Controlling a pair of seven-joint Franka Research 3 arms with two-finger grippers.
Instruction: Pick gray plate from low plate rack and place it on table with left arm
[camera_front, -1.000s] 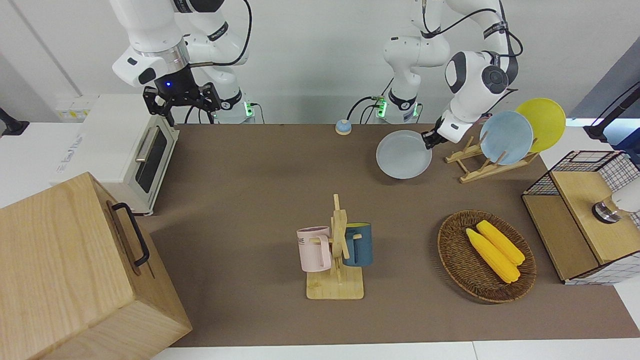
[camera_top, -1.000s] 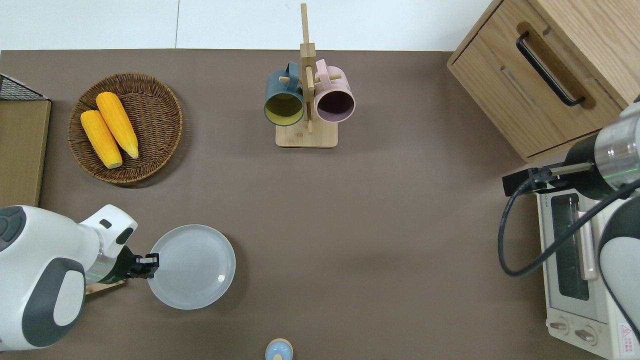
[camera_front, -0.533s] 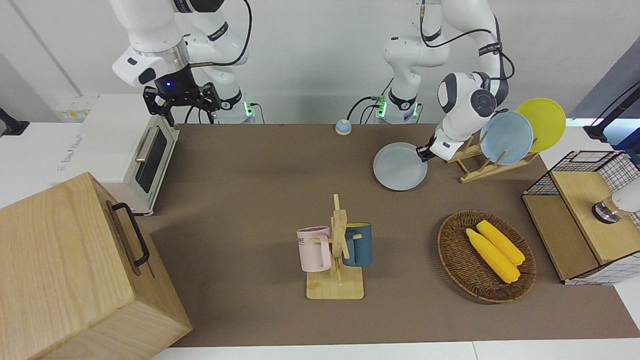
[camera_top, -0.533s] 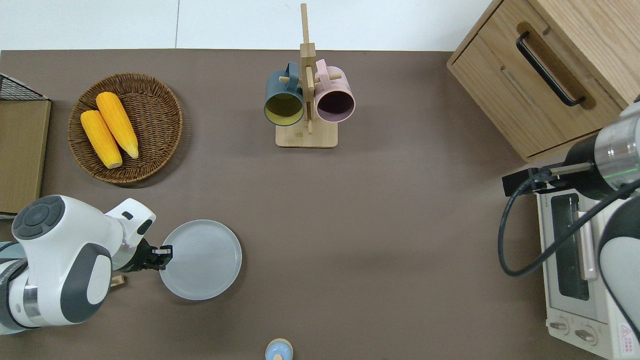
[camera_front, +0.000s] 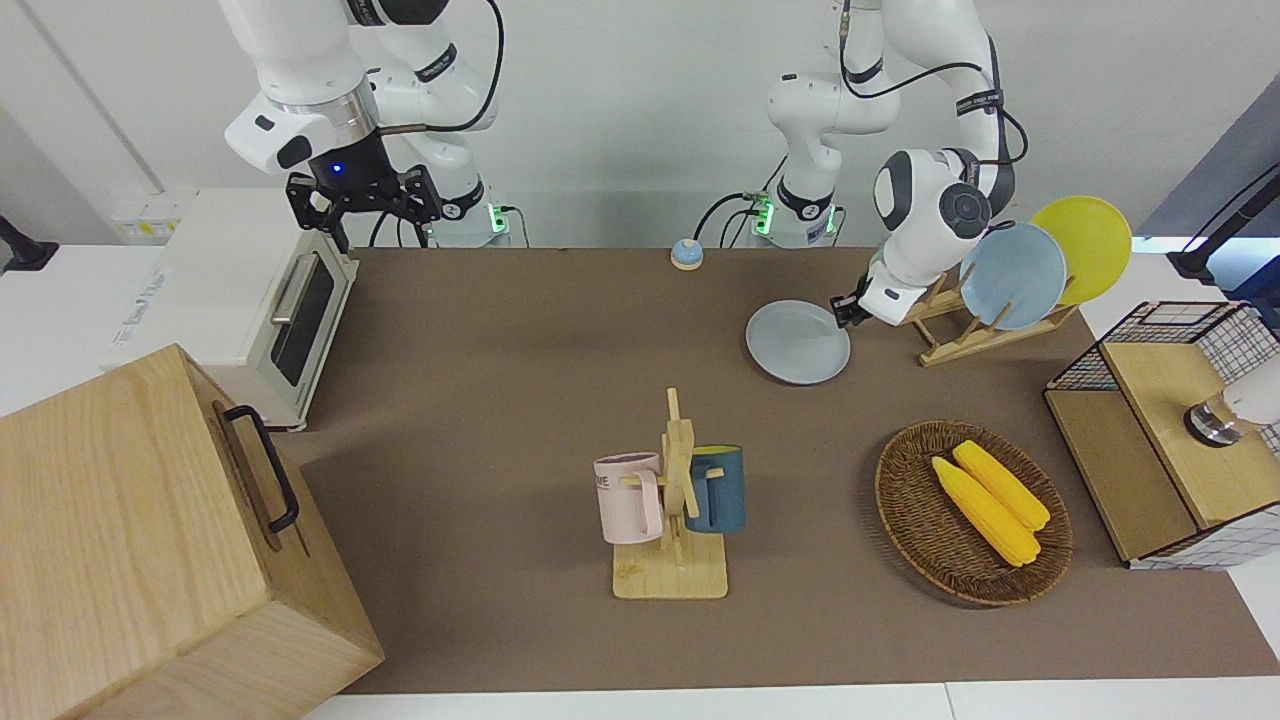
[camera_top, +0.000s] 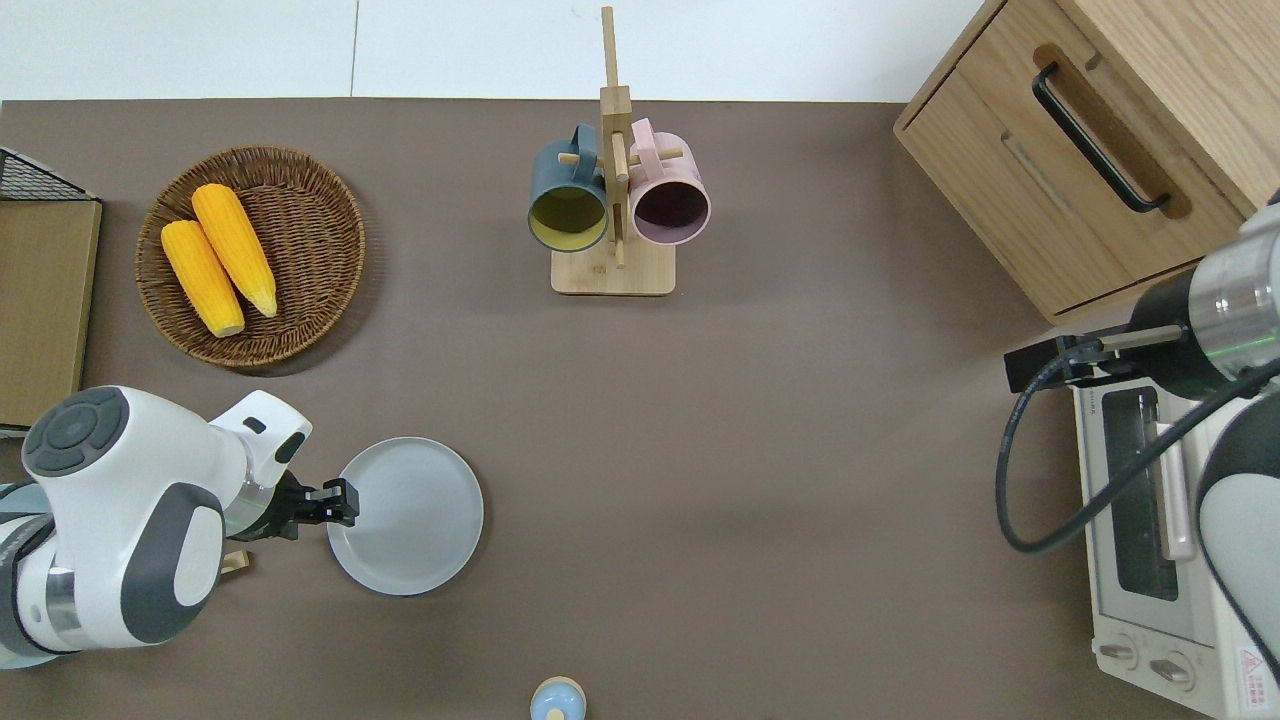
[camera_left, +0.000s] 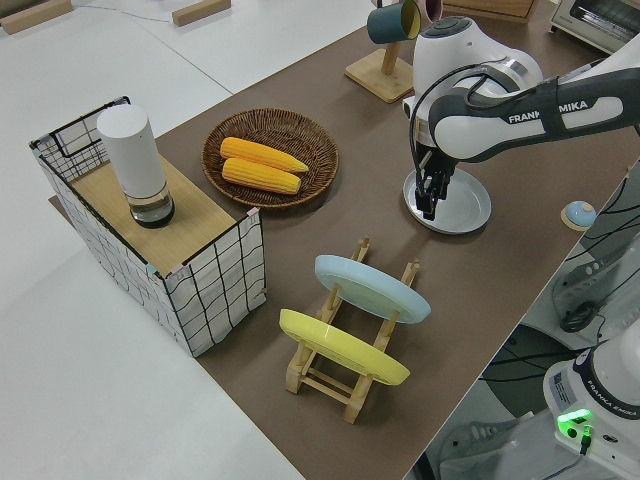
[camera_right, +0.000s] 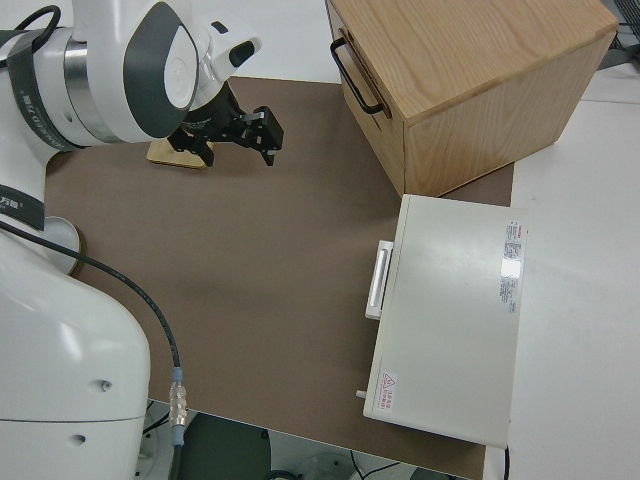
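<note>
Since the earlier frames the round pale gray plate has come down from a tilted, lifted carry to lie flat, or very nearly flat, on the brown matte table, and the left arm has lowered with it. The plate now sits beside the low wooden slat plate rack, toward the middle of the table from it, well apart from the woven basket of yellow corn. The rack retains a light blue plate and a yellow plate. The step in hand is judged to be the end of placement. The left gripper is at the plate's rim on the side toward the rack; whether its fingers are clamped on the rim or already parted cannot be told. The next move calls for a clean release, if not yet made, and a withdrawal upward and back without dragging the rim or brushing the rack. The left arm's wrist is bent low over the table, the gripper pointing steeply down at the rim. The right arm is parked, its gripper with fingers apart.
</note>
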